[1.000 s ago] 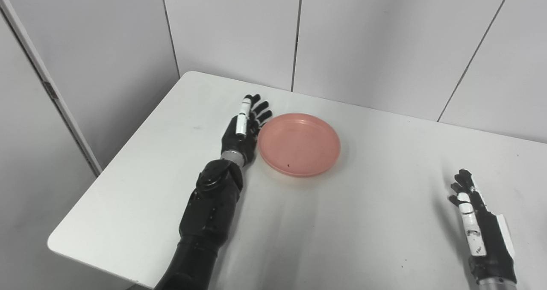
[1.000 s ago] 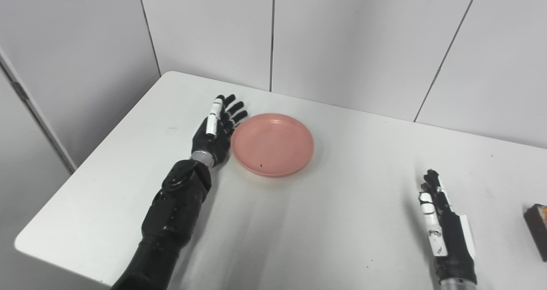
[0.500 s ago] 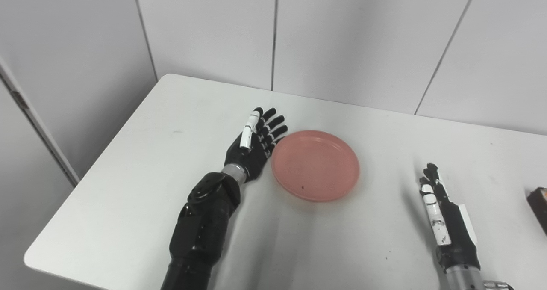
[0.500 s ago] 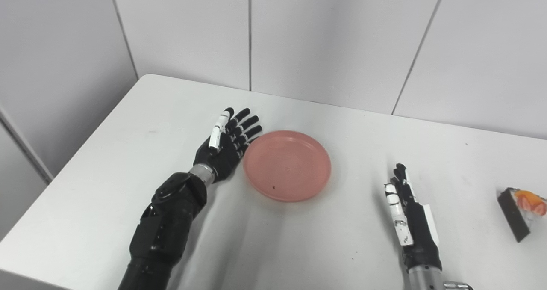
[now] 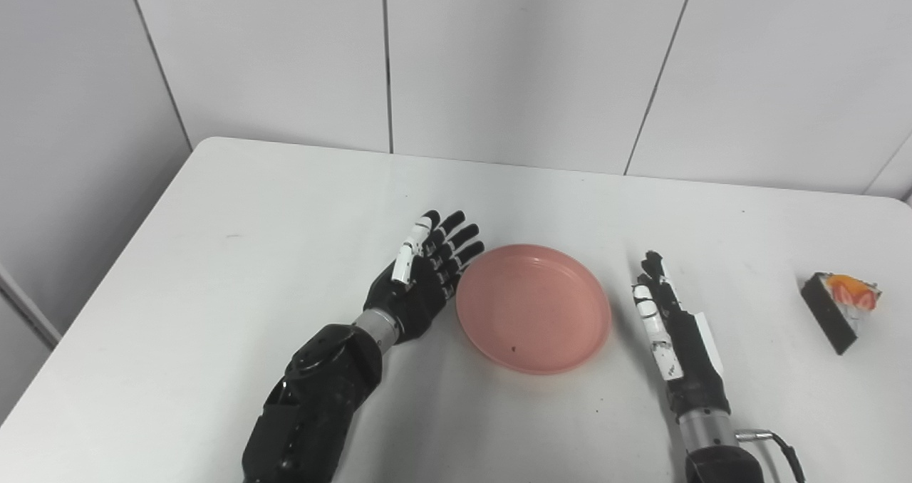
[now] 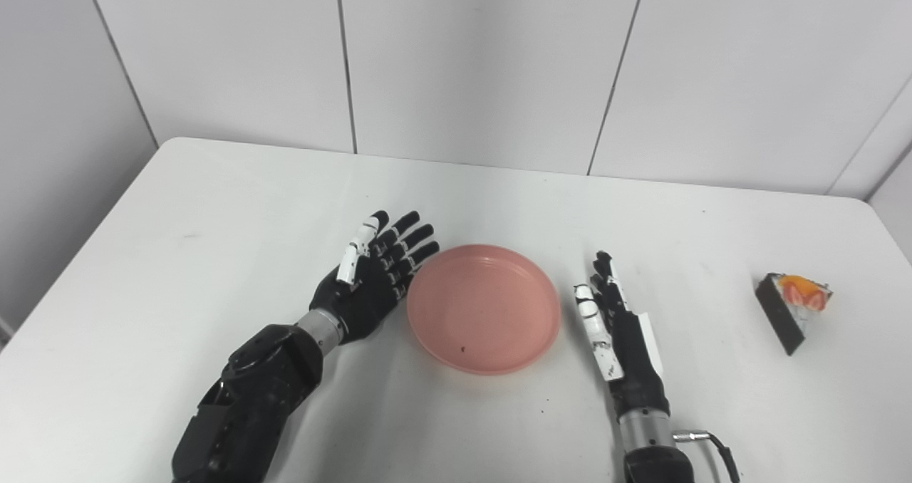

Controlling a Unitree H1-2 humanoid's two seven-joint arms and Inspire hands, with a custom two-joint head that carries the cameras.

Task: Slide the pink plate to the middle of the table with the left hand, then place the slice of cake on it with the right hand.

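The pink plate lies flat near the middle of the white table, holding nothing but a small dark speck. My left hand is open, palm on edge against the plate's left rim, fingers stretched away from me. My right hand is open too, resting on edge just right of the plate, holding nothing. The slice of cake, dark with orange and white topping, stands far to the right, well clear of the right hand; it also shows in the right eye view as the cake.
Grey wall panels close off the table's far edge. The table's left edge runs diagonally beside my left arm. A cable trails from the right wrist.
The camera has swung right, bringing the cake fully into view. The left hand has pushed the plate rightward across the table; the right hand now stands close to the plate's right rim.
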